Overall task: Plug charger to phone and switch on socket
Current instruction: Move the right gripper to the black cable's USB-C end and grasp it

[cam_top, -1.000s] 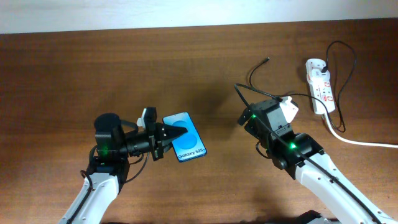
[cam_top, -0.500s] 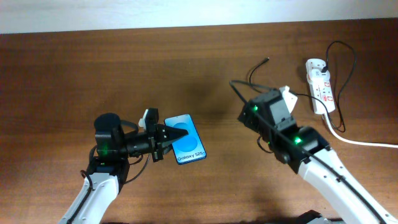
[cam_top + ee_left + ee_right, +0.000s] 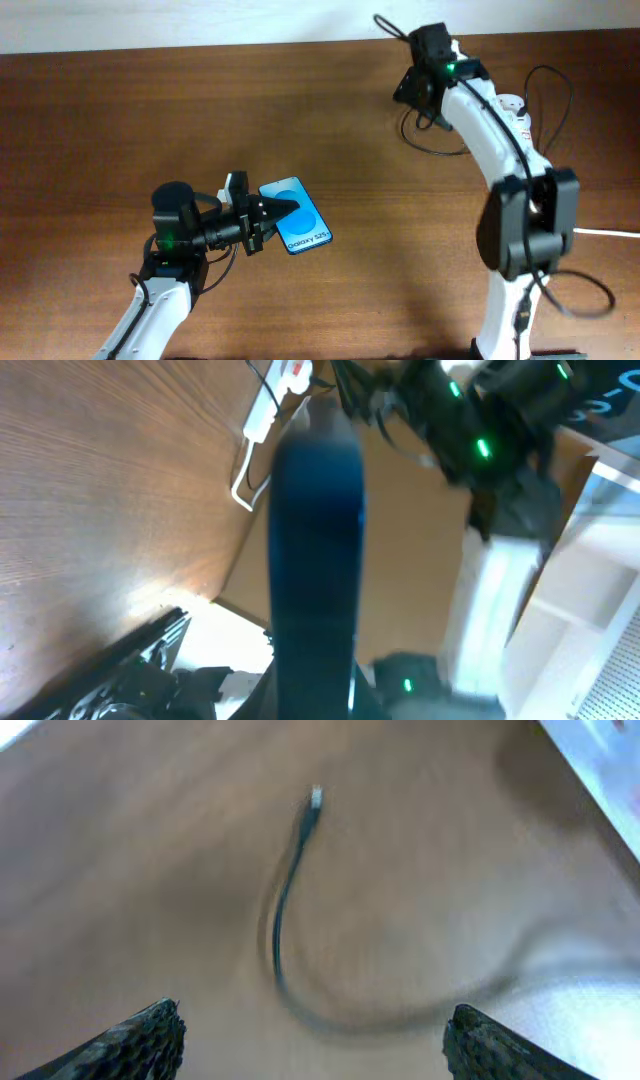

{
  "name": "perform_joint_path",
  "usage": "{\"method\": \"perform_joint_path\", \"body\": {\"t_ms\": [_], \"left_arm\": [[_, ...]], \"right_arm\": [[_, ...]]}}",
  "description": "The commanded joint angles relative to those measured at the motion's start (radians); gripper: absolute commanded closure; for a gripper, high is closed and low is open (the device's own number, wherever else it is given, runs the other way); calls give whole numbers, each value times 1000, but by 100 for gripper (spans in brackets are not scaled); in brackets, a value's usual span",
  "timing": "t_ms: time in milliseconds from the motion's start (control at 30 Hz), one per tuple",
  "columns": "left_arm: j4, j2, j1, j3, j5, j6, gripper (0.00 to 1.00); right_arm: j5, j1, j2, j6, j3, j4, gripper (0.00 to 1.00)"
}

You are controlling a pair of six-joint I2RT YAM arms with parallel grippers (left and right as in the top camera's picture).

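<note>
Open worktop [image 3: 120, 110] far left and centre; the phone [image 3: 297, 218] juts mid-left, the right arm [image 3: 497, 140] overhangs the charger [image 3: 432, 150] loops.

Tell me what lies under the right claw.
The charger, its connector tip free, lies on the table beneath the open right claw. Overhead, the arm covers part of it.

A brown wooden bench [image 3: 120, 110], seen from above. At the lower left, the left pincer [image 3: 268, 211] grips one long side of a slim black-framed phone [image 3: 300, 220] with a bright blue screen, angled across the wood. The white right arm [image 3: 485, 115] stretches to the far edge, over a loop of thin black charger cable [image 3: 428, 150]. Beside it, partly hidden, lies a white socket strip [image 3: 516, 108].
</note>
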Motion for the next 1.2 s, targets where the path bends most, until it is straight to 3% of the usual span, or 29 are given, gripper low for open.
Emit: {"method": "perform_joint_path", "body": {"t_ms": [0, 167, 267, 633, 733, 867, 933, 1100, 1133, 1167], "left_arm": [[10, -2, 4, 9, -10, -6, 100], [9, -2, 4, 9, -98, -6, 100], [9, -2, 4, 9, -140, -6, 100], [-5, -2, 4, 9, -68, -11, 100], [-5, -2, 11, 9, -18, -9, 100], [2, -2, 83, 9, 131, 130, 100], [2, 6, 147, 9, 179, 192, 100], [3, 81, 266, 9, 271, 300, 100], [3, 106, 277, 9, 285, 313, 100], [10, 126, 278, 9, 286, 313, 100]], "right_arm": [[5, -43, 111, -29, 49, 95, 14], [-30, -42, 211, -29, 49, 248, 15], [-43, -26, 257, -29, 49, 282, 20], [-41, -3, 280, -38, 49, 158, 80], [-44, -3, 230, -160, 55, 73, 96], [-55, -3, 124, -186, 76, -90, 96], [-149, 7, 72, -185, 76, -256, 96], [-240, 109, 73, -193, 13, -549, 96], [-238, 148, 73, -217, -18, -555, 94], [-237, 176, 73, -231, -40, -544, 83]]}}
